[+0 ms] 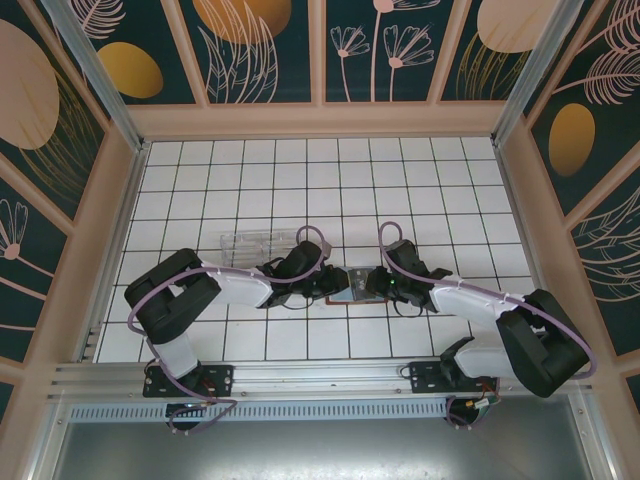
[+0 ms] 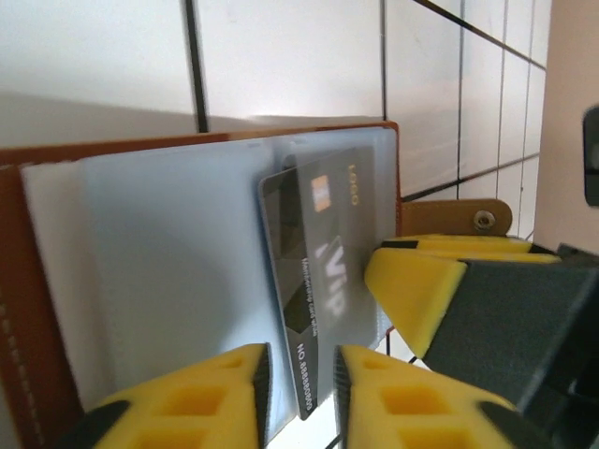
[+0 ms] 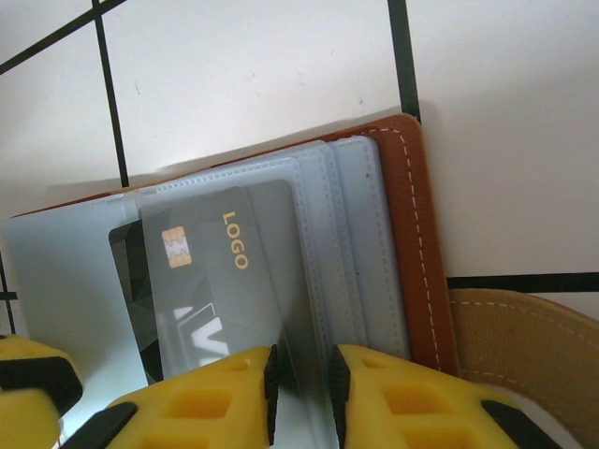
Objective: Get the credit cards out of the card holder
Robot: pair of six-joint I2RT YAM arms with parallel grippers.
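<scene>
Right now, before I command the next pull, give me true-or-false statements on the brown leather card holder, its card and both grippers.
1. The flat brown leather-like card holder lies open on the white tiled table. True.
2. The dark grey plastic card marked LOGO lies wholly outside its clear sleeve. False: part of it sits inside the sleeve.
3. The clear plastic box stands beyond the left arm, apart from the card holder. True.
4. The left gripper and right gripper are at opposite ends of the table. False: both are at the card holder.

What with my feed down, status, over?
Left gripper straddles dark card, grip unclear. Right gripper is closing on open card holder. Clear box lies apart, farther back.
</scene>
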